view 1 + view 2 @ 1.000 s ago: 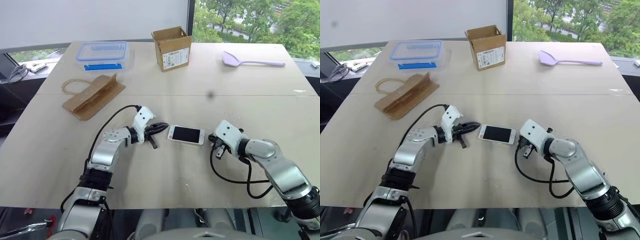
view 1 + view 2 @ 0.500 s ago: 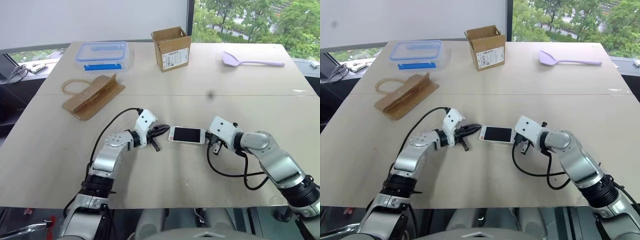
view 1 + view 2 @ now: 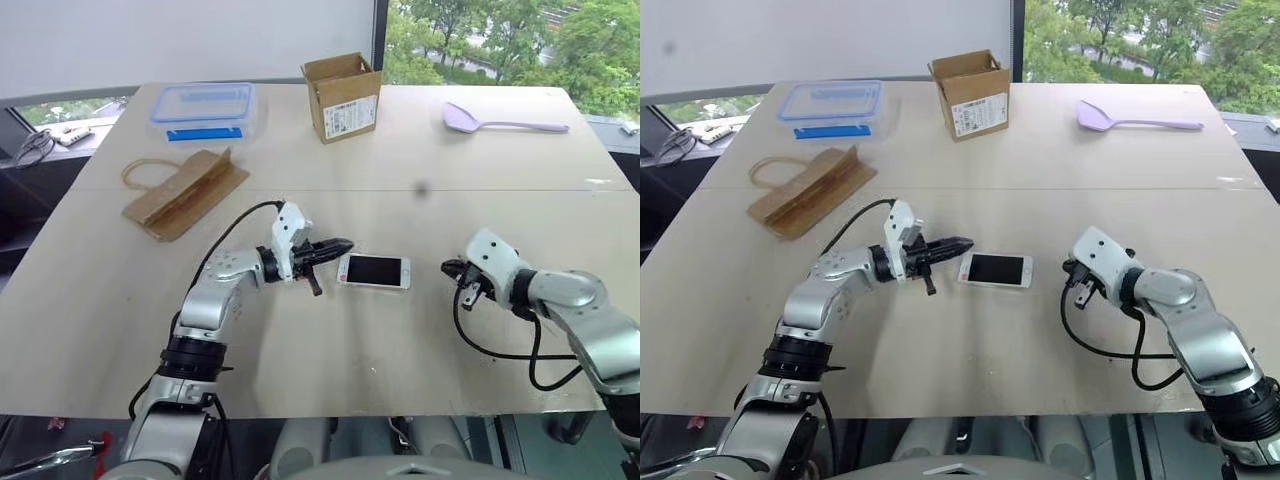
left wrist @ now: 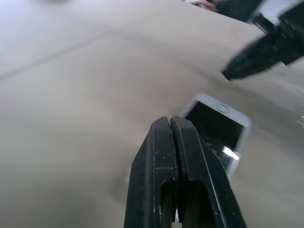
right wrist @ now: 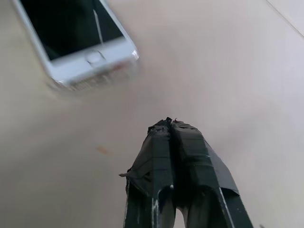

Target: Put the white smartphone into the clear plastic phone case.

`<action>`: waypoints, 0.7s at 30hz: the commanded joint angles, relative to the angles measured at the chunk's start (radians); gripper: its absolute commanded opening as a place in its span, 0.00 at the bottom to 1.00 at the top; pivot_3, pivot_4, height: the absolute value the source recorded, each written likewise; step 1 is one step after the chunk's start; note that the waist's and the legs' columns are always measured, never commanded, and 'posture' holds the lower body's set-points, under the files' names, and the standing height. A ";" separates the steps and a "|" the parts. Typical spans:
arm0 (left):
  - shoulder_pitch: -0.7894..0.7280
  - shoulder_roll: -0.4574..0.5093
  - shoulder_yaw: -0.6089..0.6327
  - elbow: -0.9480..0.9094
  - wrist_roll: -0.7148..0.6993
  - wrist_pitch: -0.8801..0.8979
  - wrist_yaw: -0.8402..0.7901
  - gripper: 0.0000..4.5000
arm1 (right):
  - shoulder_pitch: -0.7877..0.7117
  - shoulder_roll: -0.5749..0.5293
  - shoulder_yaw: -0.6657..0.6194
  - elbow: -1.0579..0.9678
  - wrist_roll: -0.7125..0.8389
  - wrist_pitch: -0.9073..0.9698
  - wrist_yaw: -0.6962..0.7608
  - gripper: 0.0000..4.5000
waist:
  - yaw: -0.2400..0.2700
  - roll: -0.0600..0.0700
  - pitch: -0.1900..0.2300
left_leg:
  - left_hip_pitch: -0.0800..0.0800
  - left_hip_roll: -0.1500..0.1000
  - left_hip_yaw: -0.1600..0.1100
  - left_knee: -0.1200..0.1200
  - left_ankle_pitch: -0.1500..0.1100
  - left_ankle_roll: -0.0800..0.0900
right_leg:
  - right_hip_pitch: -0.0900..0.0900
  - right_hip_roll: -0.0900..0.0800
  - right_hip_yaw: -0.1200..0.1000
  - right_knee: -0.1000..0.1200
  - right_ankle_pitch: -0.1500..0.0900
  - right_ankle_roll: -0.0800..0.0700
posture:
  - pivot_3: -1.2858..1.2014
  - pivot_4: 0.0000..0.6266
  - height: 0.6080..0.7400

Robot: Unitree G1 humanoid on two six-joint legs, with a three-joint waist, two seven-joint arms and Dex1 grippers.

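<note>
Left hand: fingers pressed together, nothing between them, tip pointing across at the phone's near end and hanging just beside it, no contact that can be made out.
Right hand: fingers shut tight on nothing, aimed back toward the phone from the other side, with a clear gap of bare table in between.
White smartphone: flat on the table, screen up and dark, lying between the two hands, much closer to the left one; the right wrist view has its home button end facing the right hand.
Phone case: cannot tell; in the left wrist view there is a glossy edge under the phone's rim, too faint to call.
Table: pale wood, a seam running across just beyond the phone.
Folded brown cardboard piece: lying on the robot's left, across the seam, with a loop of cord at its far edge.
Blue-lidded clear box: further back on the left, near the table's far edge.
Open cardboard box: upright at the back, about centre, label facing this way.
Lilac spatula: flat on the far right, handle pointing right, well apart from everything else.
</note>
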 commanded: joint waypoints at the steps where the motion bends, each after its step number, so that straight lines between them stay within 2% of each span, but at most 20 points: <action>1: 0.019 0.019 -0.033 -0.033 0.006 -0.007 -0.036 0.00 | -0.018 0.027 -0.018 -0.069 0.060 0.004 0.002 0.00 | 0.001 0.000 0.000 | 0.000 0.000 0.000 0.000 0.000 0.000 | 0.000 0.000 0.000 0.000 0.000 0.001 | 0.52 0.24 1.00; 4: 0.024 0.018 -0.062 -0.007 0.034 -0.042 -0.045 0.00 | -0.028 0.068 -0.003 -0.057 0.099 -0.013 0.002 0.00 | 0.004 0.000 0.000 | 0.000 0.000 0.000 0.000 0.000 0.000 | 0.000 0.000 0.000 0.000 -0.001 0.001 | 0.52 0.24 1.00; 9: 0.003 0.001 -0.116 0.071 0.120 -0.060 0.006 0.00 | -0.096 0.113 0.085 0.056 0.055 -0.027 -0.027 0.00 | 0.008 0.000 0.000 | 0.000 0.000 0.000 0.000 0.000 0.000 | 0.000 -0.001 0.000 0.000 0.000 0.000 | 0.52 0.24 1.00; 16: 0.025 0.005 -0.123 0.066 0.144 -0.064 0.022 0.00 | -0.173 0.056 0.225 0.192 -0.016 -0.019 0.030 0.00 | 0.004 0.001 -0.001 | 0.001 -0.001 0.000 0.000 0.000 0.000 | 0.001 -0.001 0.000 0.000 0.000 0.000 | 0.52 0.24 1.00; 21: 0.043 -0.006 -0.114 0.033 0.135 -0.055 0.051 0.00 | -0.202 0.038 0.314 0.266 -0.011 0.091 0.081 0.00 | 0.004 0.000 -0.005 | 0.003 0.000 -0.001 0.000 0.000 0.000 | 0.002 -0.001 0.000 0.000 -0.001 0.002 | 0.52 0.24 1.00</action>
